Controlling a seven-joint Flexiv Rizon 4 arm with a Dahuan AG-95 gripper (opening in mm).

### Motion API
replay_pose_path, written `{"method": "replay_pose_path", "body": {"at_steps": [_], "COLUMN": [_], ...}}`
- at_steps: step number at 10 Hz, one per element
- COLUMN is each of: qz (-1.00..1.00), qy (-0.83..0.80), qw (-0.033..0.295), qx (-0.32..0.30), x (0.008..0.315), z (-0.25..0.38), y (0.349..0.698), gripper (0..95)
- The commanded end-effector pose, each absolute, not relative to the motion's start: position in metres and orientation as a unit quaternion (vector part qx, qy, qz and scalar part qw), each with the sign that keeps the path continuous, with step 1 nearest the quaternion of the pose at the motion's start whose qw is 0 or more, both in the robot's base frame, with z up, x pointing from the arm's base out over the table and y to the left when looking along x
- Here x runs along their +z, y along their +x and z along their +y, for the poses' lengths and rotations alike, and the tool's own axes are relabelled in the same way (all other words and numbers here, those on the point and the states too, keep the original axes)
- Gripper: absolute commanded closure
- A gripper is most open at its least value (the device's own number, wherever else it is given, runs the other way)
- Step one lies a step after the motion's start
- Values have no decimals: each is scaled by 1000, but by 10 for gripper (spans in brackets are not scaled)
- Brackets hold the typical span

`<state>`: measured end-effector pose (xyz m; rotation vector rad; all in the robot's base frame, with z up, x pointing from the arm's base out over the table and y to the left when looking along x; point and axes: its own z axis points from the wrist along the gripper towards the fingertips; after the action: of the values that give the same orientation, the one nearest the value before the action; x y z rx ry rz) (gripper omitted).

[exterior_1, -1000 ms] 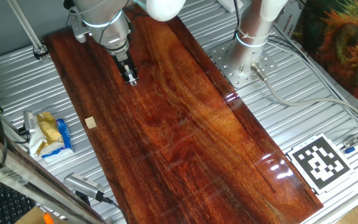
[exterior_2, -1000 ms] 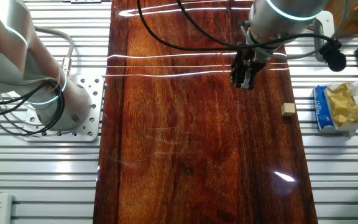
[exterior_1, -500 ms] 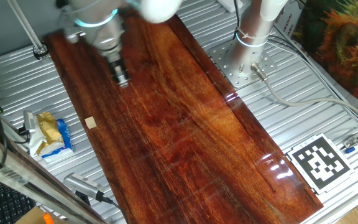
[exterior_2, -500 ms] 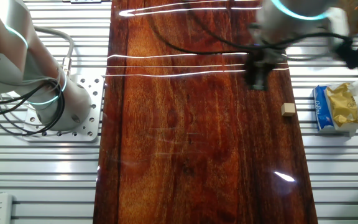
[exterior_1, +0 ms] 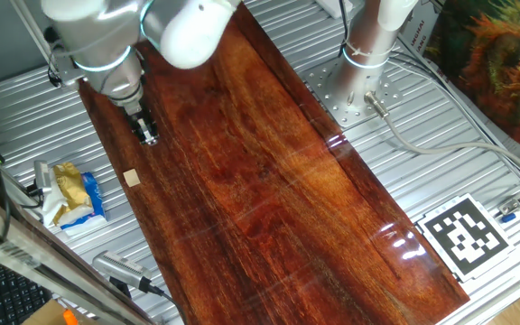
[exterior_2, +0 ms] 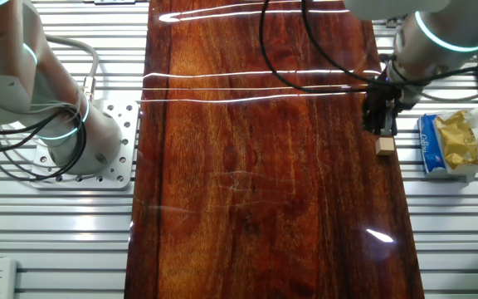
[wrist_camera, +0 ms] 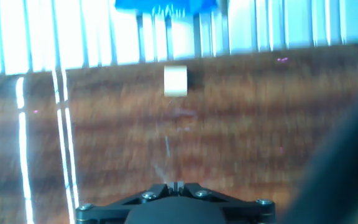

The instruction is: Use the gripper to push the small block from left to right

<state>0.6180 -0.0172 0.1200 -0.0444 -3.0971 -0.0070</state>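
The small block [exterior_1: 132, 178] sits near the left edge of the dark wooden board [exterior_1: 269, 181], beside the yellow, white and blue packet [exterior_1: 72, 196] that lies off the board on the ribbed metal; the gripper [exterior_1: 147, 135] hangs just beyond it, apart from it, fingers seemingly pressed together in a narrow tip. In the other fixed view the tip [exterior_2: 382, 124] looks nearly over the cube [exterior_2: 384, 146]. It is likely light, stiff wood — it should slide easily on the glossy surface, and may spin or skid aside if struck off-centre; no grasp is needed — press squarely on the packet-side face, low and centred.
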Motion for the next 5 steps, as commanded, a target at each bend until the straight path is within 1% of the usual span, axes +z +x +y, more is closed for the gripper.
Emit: {"method": "replay_pose_path", "body": {"at_steps": [1,5], "qz": [-999,-999], "qy": [-15,-16], "qw": [28,27], "qx": [-5,-3], "x": [114,108], "z": [-19,-20], "y": [639,675], "gripper": [950,950]}}
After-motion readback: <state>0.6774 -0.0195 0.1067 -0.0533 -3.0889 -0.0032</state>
